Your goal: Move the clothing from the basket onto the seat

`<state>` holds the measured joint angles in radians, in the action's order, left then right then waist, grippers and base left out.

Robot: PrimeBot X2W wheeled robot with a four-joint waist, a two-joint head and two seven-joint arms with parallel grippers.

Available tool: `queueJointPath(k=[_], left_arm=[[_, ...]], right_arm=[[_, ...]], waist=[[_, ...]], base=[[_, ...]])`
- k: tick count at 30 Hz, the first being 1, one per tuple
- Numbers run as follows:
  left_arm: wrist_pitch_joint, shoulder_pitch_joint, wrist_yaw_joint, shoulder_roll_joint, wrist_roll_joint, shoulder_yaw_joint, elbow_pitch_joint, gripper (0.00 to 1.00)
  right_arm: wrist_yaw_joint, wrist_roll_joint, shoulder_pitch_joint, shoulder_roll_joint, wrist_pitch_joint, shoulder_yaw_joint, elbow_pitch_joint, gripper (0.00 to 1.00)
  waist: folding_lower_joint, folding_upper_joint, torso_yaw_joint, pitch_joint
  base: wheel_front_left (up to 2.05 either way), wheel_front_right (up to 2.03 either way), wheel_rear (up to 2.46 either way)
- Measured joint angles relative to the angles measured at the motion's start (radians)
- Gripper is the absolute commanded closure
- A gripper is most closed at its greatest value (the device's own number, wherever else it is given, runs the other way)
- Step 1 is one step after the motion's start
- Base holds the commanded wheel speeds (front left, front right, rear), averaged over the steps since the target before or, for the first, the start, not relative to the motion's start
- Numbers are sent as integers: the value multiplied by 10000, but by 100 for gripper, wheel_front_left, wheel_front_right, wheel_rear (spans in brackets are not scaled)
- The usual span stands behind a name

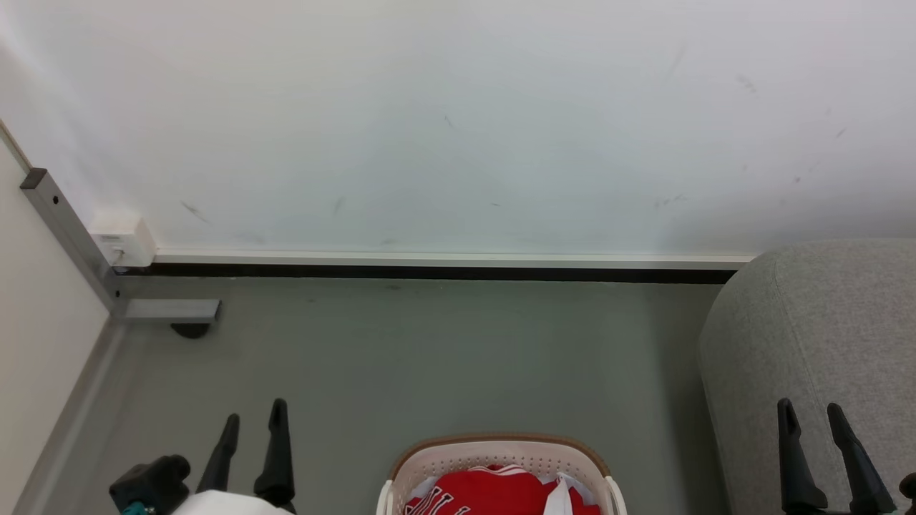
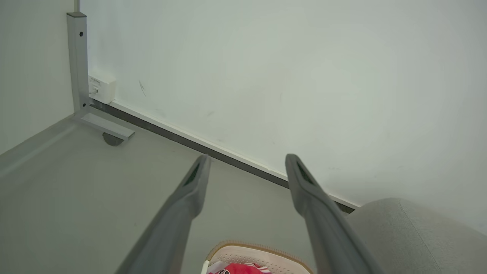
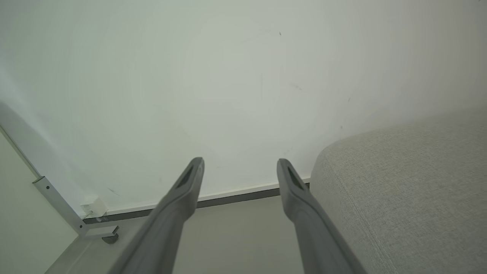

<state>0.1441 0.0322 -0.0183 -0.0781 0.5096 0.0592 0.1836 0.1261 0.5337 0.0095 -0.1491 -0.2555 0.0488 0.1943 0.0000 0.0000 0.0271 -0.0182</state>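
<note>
The clothing (image 1: 494,493) is seen bunched inside the basket (image 1: 501,445), at the bottom middle of the head view, with its white striped trim turned toward the wall (image 1: 458,129). Its long axis cannot be told, since it is cut by the frame edge. It is flanked by the left gripper (image 1: 255,413) and the right gripper (image 1: 810,408), both spread open, empty and well apart from it. The seat (image 1: 823,322) is found to the basket's right, on the floor (image 1: 429,357).

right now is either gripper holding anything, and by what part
Nothing is held. The left gripper and right gripper are both open and empty; the clothing lies in the basket.
</note>
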Motion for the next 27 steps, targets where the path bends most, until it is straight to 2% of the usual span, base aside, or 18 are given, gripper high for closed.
queueJointPath(k=[27], left_arm=[[616, -106, -150, -527, -2640, 424, 249, 0]], right_arm=[[13, -3223, 180, 543, -12, -855, 378, 0]], waist=[[0, 0, 84, -18]], base=[[0, 0, 0]])
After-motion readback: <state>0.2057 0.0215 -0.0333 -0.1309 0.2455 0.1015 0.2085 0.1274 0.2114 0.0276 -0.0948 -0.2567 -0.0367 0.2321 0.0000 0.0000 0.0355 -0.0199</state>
